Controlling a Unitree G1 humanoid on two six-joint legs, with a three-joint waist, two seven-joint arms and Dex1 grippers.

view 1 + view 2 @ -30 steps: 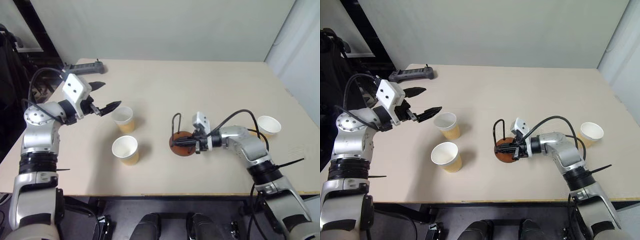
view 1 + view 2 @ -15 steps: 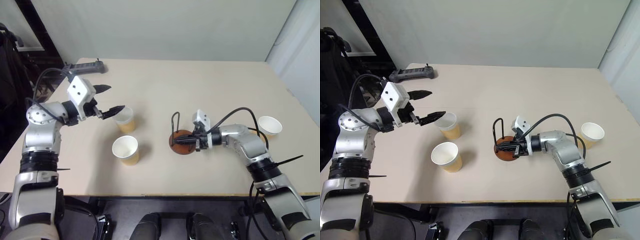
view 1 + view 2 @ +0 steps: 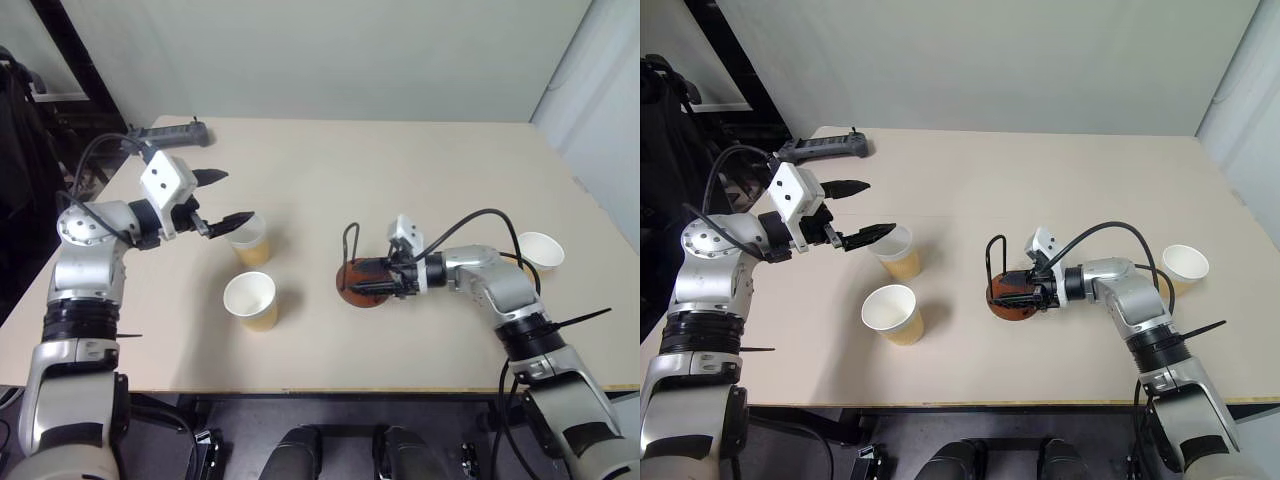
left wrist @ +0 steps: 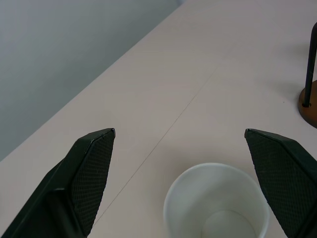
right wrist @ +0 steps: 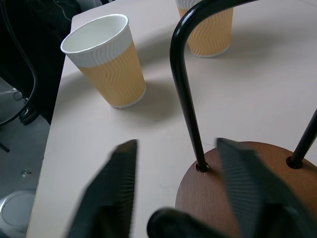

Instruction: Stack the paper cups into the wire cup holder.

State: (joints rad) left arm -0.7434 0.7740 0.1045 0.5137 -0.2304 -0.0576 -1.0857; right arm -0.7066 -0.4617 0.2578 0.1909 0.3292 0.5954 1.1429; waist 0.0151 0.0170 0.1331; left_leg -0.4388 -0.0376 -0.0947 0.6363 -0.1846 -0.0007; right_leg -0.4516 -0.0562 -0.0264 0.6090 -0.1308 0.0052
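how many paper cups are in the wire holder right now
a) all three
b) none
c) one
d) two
b) none: the wire holder has a bare base, while two cups stand on the table to its left and a third cup stands far to its right.

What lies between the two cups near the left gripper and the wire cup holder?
Only bare table: in the left eye view nothing sits between the two paper cups and the wire cup holder.
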